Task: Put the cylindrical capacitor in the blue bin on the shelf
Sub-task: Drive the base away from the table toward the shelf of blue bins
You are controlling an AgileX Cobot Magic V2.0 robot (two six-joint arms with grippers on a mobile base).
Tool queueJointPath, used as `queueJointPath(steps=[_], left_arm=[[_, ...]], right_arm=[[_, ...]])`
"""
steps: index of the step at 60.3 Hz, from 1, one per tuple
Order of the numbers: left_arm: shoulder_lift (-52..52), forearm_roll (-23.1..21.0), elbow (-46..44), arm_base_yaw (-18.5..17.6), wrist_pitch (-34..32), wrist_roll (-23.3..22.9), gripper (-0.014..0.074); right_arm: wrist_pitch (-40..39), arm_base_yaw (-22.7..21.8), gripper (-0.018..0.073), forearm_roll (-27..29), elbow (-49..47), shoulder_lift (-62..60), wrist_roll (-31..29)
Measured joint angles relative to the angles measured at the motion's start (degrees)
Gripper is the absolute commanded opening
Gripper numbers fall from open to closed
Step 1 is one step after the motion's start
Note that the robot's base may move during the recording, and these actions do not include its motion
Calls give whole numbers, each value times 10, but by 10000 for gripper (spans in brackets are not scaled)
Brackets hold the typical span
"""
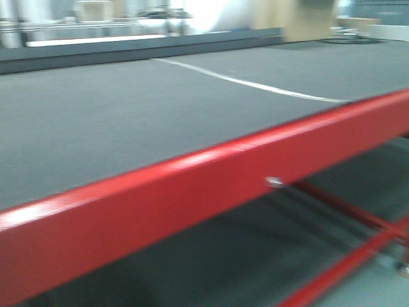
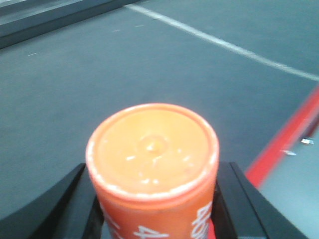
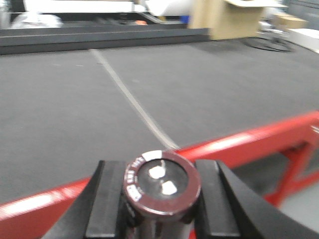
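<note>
In the right wrist view my right gripper is shut on a dark maroon cylindrical capacitor. Its round end, with two pale terminals, faces the camera. In the left wrist view my left gripper is shut on an orange cylinder with white print on its side; black fingers press both flanks. Both grippers hang over a dark grey fabric table. The shelf and the blue bin are out of view. Neither gripper shows in the front view.
The dark grey table has a red front rail and a pale seam line across its top. Red frame bars run below it. Beyond the far edge stand a cardboard box and blurred clutter.
</note>
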Motion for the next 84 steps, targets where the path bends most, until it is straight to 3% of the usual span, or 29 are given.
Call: queueJointPath(steps=[84], left_arm=[[-2,-1,2,0,-2,0,-111]], right_arm=[[0,0,-162,0,0,-2,0]])
